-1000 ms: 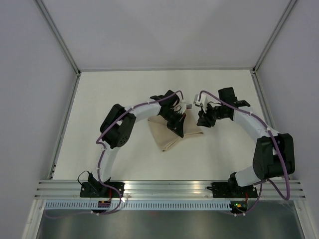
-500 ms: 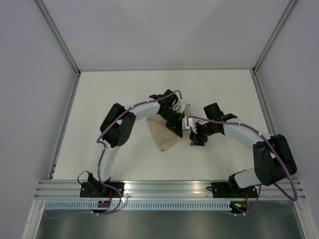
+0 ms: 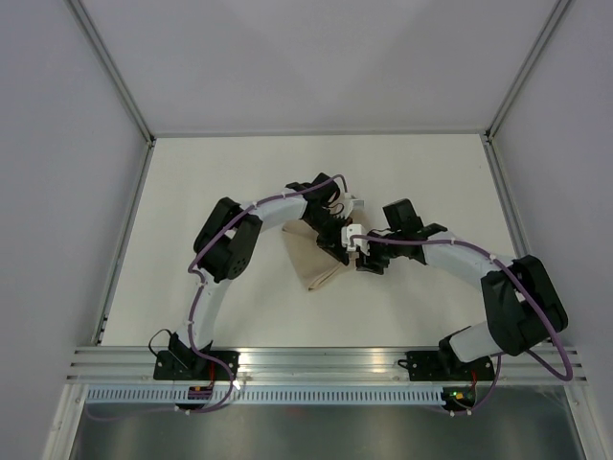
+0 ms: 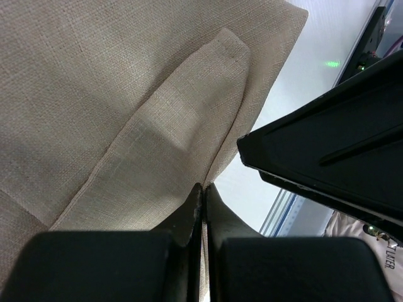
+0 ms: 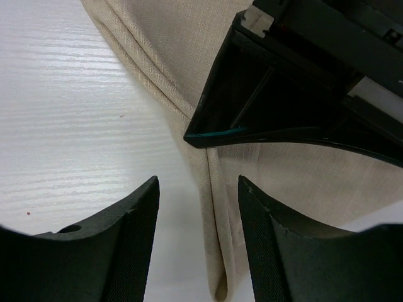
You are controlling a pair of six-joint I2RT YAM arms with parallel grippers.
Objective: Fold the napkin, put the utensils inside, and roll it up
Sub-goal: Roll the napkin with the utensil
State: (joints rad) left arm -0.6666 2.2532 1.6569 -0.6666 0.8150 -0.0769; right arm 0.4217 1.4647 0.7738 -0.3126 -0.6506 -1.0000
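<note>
Left wrist view has the left fingers pressed together, and the folded edge of the napkin runs straight in between their tips. I judge they are pinching that edge to keep the fold from springing open. Ahead of them a narrow flap of the tan cloth lies over the wider layer, its rounded end pointing away from the tips.

The right fingers stand wide, holding nothing, one tip on each side of the doubled cloth edge that runs toward them. Just beyond their tips sits the black body of the left arm's tool, so the two arms work almost touching. That spread looks meant for taking hold of the same edge, though I cannot tell how high above the cloth they are.

No utensils can be made out in any view, so the folding step seems to be the one in hand.

The tabletop is white with a faint wood grain and a few specks. Pale grey walls enclose it, with a metal rail along the near edge.
</note>
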